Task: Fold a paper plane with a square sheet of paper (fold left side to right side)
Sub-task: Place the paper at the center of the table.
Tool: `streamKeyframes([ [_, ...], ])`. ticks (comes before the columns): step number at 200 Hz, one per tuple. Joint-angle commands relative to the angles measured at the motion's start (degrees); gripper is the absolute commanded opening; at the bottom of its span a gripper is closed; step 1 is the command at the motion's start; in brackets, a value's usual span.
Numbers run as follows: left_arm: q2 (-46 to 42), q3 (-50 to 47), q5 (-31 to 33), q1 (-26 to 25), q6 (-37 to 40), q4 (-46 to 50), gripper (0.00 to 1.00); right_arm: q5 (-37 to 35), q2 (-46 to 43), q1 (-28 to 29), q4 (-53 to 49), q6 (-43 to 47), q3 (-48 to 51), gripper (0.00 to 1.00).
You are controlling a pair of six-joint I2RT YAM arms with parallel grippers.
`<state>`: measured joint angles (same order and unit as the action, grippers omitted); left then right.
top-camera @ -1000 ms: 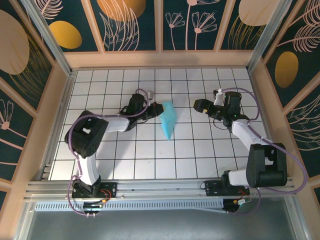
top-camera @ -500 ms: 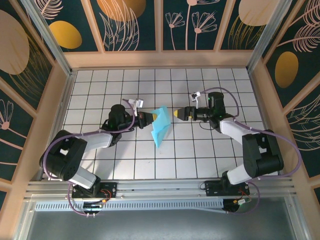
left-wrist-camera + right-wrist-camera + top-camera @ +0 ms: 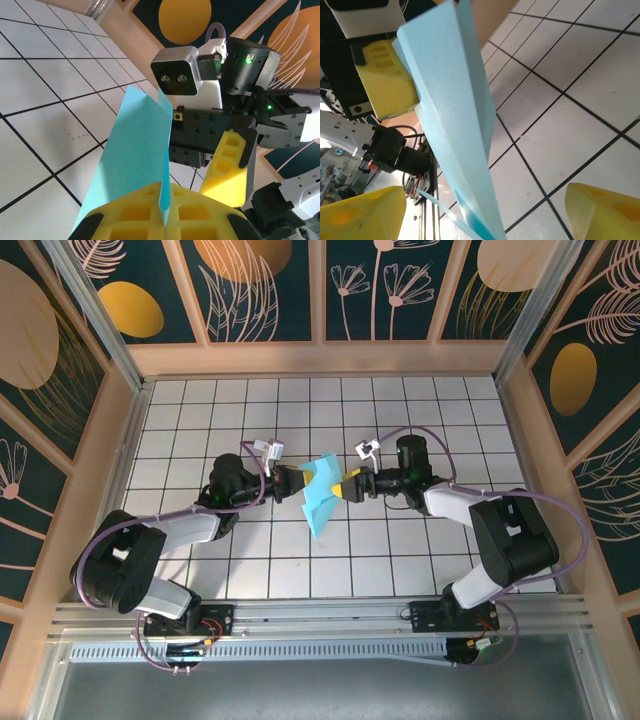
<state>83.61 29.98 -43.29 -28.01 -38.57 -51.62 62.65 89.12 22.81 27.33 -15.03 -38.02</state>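
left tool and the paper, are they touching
Touching. The left wrist view shows the paper running down into the shut left tool, its edge clamped there with no gap.

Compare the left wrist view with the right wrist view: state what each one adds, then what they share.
Left wrist view: the left gripper is shut on the cyan paper, and the right wrist's camera housing faces it. Right wrist view: the right gripper is open, its yellow fingers spread either side of the paper's narrow end. Shared: the folded paper held up above the white grid table.
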Motion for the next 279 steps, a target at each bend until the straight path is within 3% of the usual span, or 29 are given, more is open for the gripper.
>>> streamKeyframes([
  [1, -0.4, -0.4, -1.4, 0.5, 0.6, -3.4, 0.0, 2.8, 0.7, 0.5, 1.8, 1.0, -0.9, 0.79],
  [86, 2.5, 0.1, 1.6, 0.5, 1.4, 0.5, 0.0, 0.8, -1.4, 0.1, -9.6, 6.8, -5.5, 0.55],
  [169, 4.3, -0.3, 1.3, 0.5, 1.2, 0.2, 0.0, -2.8, -0.2, 0.1, -12.5, 7.3, -9.0, 0.36],
  [207, 5.5, -0.6, 1.8, 0.5, 0.9, 0.2, 0.0, -4.3, 0.9, 0.2, -12.3, 6.2, -9.3, 0.21],
  [232, 6.2, -1.0, 3.4, 0.5, 0.8, 0.5, 0.18, -6.8, 2.7, 0.3, -12.5, 5.0, -9.4, 0.04],
  [240, 6.3, -1.0, 4.8, 0.5, 1.1, 1.1, 0.28, -8.2, 3.5, 0.4, -13.4, 4.6, -9.8, 0.0],
  [255, 6.0, -0.6, 9.2, 0.5, 2.2, 4.3, 0.42, -12.2, 5.2, 0.4, -15.5, 3.7, -10.5, 0.0],
  [279, 4.1, 0.5, 18.1, 0.5, 4.7, 12.5, 0.56, -17.1, 7.1, 0.2, -19.9, 1.6, -12.7, 0.0],
])
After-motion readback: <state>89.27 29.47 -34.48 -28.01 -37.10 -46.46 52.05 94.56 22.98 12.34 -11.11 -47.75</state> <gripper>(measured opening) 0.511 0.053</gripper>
